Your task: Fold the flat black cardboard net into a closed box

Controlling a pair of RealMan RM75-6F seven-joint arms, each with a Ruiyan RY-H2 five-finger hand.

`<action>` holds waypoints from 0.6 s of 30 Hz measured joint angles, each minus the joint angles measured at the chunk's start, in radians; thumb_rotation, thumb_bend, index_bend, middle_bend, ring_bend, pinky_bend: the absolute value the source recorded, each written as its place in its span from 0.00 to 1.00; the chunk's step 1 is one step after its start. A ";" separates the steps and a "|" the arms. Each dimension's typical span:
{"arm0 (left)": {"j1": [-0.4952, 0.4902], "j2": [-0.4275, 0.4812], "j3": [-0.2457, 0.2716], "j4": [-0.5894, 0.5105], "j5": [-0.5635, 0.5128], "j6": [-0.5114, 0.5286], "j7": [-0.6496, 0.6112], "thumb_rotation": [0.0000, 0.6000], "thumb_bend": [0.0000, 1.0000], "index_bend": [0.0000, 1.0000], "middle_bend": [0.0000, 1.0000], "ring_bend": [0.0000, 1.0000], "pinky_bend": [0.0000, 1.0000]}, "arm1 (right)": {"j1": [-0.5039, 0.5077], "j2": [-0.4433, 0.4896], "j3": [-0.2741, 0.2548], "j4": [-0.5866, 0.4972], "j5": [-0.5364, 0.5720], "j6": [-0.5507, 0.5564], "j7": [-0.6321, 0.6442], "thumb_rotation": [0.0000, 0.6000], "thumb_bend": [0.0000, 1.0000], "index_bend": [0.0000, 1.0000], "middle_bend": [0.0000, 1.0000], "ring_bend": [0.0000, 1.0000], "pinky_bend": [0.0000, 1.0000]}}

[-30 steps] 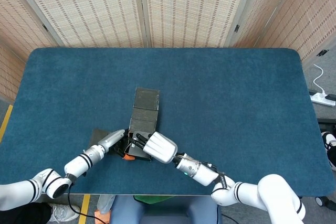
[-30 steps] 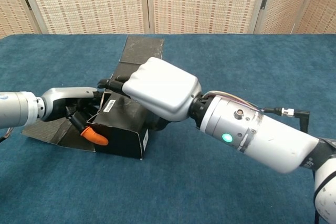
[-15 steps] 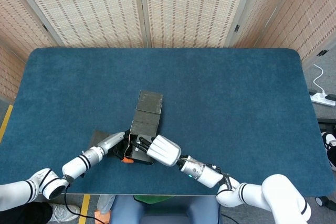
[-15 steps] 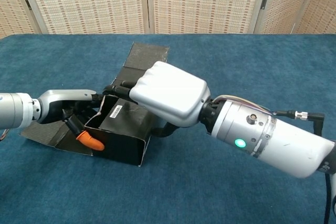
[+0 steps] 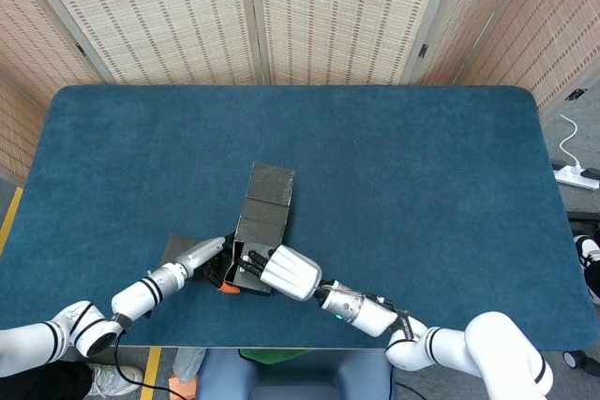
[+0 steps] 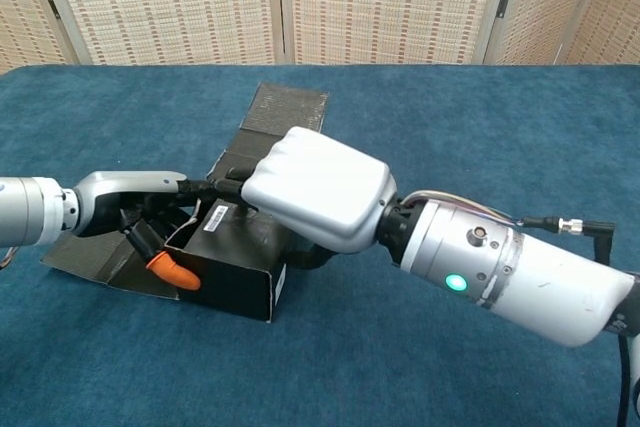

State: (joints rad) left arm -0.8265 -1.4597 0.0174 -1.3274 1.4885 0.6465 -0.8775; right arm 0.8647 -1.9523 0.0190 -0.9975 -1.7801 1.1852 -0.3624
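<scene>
**Operator:** I've got the black cardboard net [image 6: 240, 257] low and left of centre in the chest view, near the bottom edge of the blue table [image 5: 422, 166] in the head view. It's only partly formed: a front wall stands upright with a white label [image 6: 214, 218] showing behind it, 1 long panel [image 5: 270, 185] runs flat toward the middle of the frame, and a side flap [image 6: 85, 252] lies flat on the cloth at lower left.

**Observer:** What are the hands doing?

**Operator:** My right hand [image 6: 315, 197] is on top of the raised part, fingers reaching over its far edge. Its black fingertips show past its white back, but I can't tell whether they grip the wall or only press on it. My left hand [image 6: 135, 199] is in at the left side, an orange-tipped finger [image 6: 172, 270] pushed against the front wall's lower corner. I can't say it grips anything either.

**Observer:** Where's the risk?

**Operator:** 3 things, as I judge it. If the right hand bears down too hard, the standing walls could buckle or fold off their creases. If the left finger slips off that corner, the wall may spring flat. And since the net sits close to the table's near edge, sideways pushing from either hand could slide the whole piece toward me.

**Observer:** And the long panel?

**Operator:** It's free and flat, so it may drag and twist if the base rotates.
</scene>
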 measured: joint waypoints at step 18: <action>0.001 -0.009 0.004 0.007 0.000 0.001 -0.004 1.00 0.16 0.00 0.04 0.50 0.69 | 0.005 -0.001 -0.011 -0.004 -0.004 -0.028 -0.009 1.00 0.14 0.24 0.37 0.78 1.00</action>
State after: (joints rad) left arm -0.8257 -1.4689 0.0218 -1.3204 1.4885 0.6471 -0.8814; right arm 0.8693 -1.9531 0.0084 -1.0011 -1.7837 1.1569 -0.3716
